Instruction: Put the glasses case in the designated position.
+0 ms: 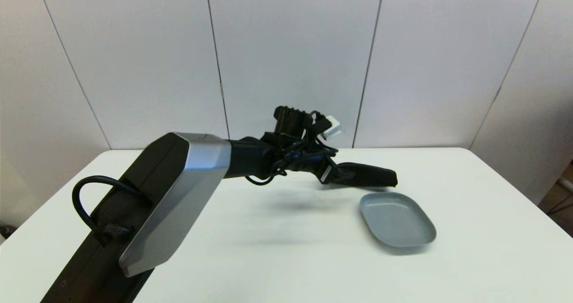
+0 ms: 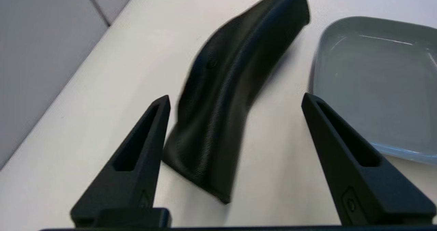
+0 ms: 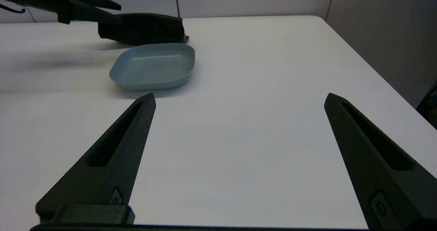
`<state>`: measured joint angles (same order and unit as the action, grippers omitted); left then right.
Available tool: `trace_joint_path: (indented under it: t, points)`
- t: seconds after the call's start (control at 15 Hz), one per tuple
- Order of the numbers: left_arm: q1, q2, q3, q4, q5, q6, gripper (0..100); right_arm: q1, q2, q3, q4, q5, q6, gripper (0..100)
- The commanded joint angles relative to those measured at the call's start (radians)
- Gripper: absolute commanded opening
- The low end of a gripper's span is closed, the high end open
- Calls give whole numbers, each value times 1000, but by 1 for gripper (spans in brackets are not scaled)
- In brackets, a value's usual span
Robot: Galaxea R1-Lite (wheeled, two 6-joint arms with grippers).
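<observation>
The matte black glasses case lies on the white table just beyond the far rim of the grey-blue oval tray. My left arm reaches across the table from the left, and its gripper is open at the case's near end. In the left wrist view the case runs between the two spread fingers, close to one finger and clear of the other, with the tray beside it. My right gripper is open and holds nothing, low over bare table in front of the tray.
The tray holds nothing. White wall panels stand right behind the table's far edge. The table's right edge runs close by in the right wrist view. The left arm's silver and black forearm crosses the table's left half.
</observation>
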<state>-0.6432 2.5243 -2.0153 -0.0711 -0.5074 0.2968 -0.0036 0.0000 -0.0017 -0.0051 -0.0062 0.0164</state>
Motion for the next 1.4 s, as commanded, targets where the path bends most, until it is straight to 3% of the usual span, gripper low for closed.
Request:
trace_joint_path:
  t: [0.07,0.2,0.73,1.13,1.27,1.4]
  points:
    - [79,-94,0,82,21,-79,100,1,0,0,-1,0,0,100]
    - [157,-179,0,186,21,-100,100,-1,0,0,-1,0,0,100]
    - [491,-642,89,950,89,-73,100,1,0,0,-1,0,0,100]
    - [689,-1151,676,925,274,-82,100,1,0,0,-1,0,0,100]
    - [738,-1317,882,820,280,-79,100,-1,0,0,-1,2,0,100]
    - [766,-1492,1089,626,282,-84,100,-1,0,0,-1,2,0,100]
